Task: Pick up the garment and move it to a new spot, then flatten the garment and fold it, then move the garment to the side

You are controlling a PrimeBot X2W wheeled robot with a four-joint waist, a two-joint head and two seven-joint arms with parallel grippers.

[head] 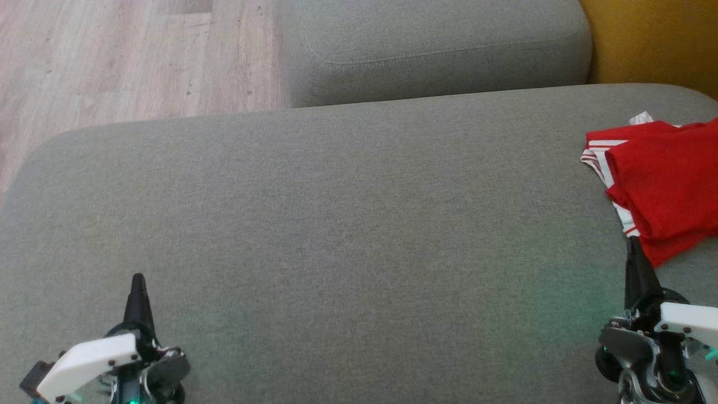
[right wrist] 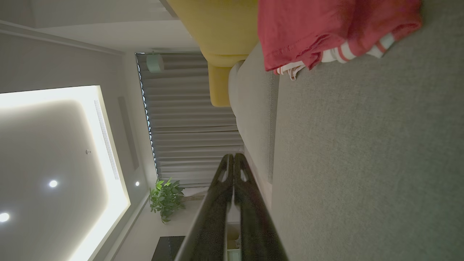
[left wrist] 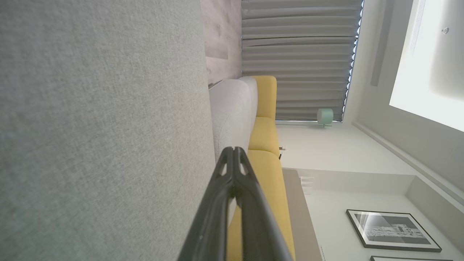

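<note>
The garment (head: 664,179) is red with white-and-red striped trim and lies folded at the right edge of the grey sofa cushion (head: 336,224). In the right wrist view the garment (right wrist: 326,32) sits at the top. My right gripper (head: 634,247) is shut and empty, its tip just short of the garment's near edge. At the lower left my left gripper (head: 137,280) is shut and empty, far from the garment. Each wrist view shows its own gripper with fingertips pressed together: the left gripper (left wrist: 233,150) and the right gripper (right wrist: 232,156).
A second grey cushion (head: 437,50) lies beyond the first. A yellow seat (head: 656,39) stands at the back right. Wooden floor (head: 112,62) runs past the cushion's far left edge.
</note>
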